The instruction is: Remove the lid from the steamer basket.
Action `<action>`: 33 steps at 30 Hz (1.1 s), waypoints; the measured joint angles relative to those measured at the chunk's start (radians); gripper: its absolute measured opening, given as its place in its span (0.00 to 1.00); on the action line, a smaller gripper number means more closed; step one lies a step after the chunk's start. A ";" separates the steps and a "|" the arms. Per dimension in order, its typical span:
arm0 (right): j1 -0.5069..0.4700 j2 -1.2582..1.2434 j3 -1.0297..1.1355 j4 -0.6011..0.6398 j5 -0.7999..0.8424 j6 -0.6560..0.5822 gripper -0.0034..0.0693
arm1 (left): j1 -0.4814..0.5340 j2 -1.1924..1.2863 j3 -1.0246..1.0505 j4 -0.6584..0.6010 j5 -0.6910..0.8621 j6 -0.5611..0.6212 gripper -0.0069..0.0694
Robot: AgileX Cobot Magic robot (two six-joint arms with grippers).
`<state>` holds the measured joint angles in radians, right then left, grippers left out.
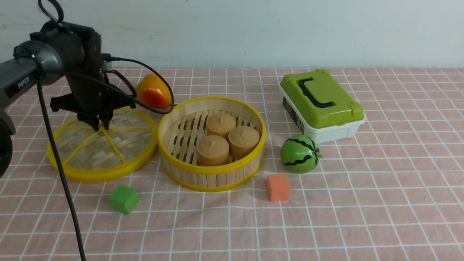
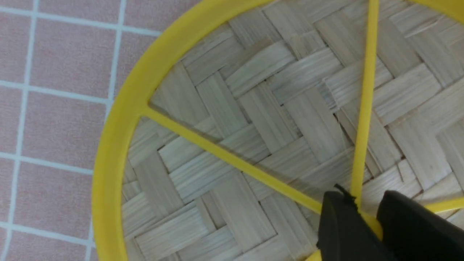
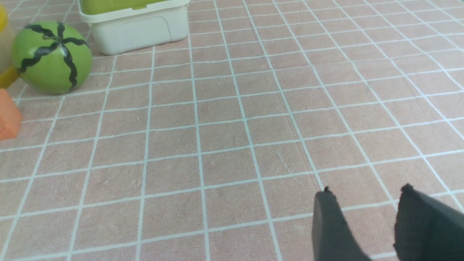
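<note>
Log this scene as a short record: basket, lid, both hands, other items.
steamer basket: open, three tan cakes inside
lid: off, resting on the cloth to the basket's left
left hand: opening at the lid's centre
right hand: open, empty, over the cloth
task state: lid removed, set down
other items: green-topped box, toy watermelon, orange cube, green cube, orange fruit
</note>
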<state>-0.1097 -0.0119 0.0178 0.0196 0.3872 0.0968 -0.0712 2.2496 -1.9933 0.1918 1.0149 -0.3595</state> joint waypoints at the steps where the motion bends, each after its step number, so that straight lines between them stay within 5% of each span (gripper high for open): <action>1: 0.000 0.000 0.000 0.000 0.000 0.000 0.38 | 0.000 0.000 0.000 0.002 -0.003 0.000 0.32; 5: 0.000 0.000 0.000 0.000 0.000 0.000 0.38 | 0.000 -0.030 0.000 0.011 -0.002 0.000 0.46; 9: 0.000 0.000 0.000 0.000 0.000 0.000 0.38 | 0.000 -0.121 0.001 0.005 -0.003 0.006 0.46; 14: 0.000 0.000 0.000 0.000 0.000 0.000 0.38 | 0.000 -0.352 0.001 -0.127 -0.017 0.092 0.26; 18: 0.000 0.000 0.000 0.000 0.000 0.000 0.38 | 0.000 -0.561 0.066 -0.423 -0.109 0.268 0.07; 25: 0.000 0.000 0.000 0.000 0.000 0.000 0.38 | 0.000 -0.905 0.436 -0.727 -0.334 0.544 0.07; 33: 0.000 0.000 0.000 0.000 0.000 0.000 0.38 | 0.000 -1.298 1.030 -0.779 -0.609 0.710 0.07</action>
<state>-0.1097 -0.0119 0.0178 0.0196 0.3872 0.0968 -0.0712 0.9513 -0.9631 -0.5877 0.4058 0.3508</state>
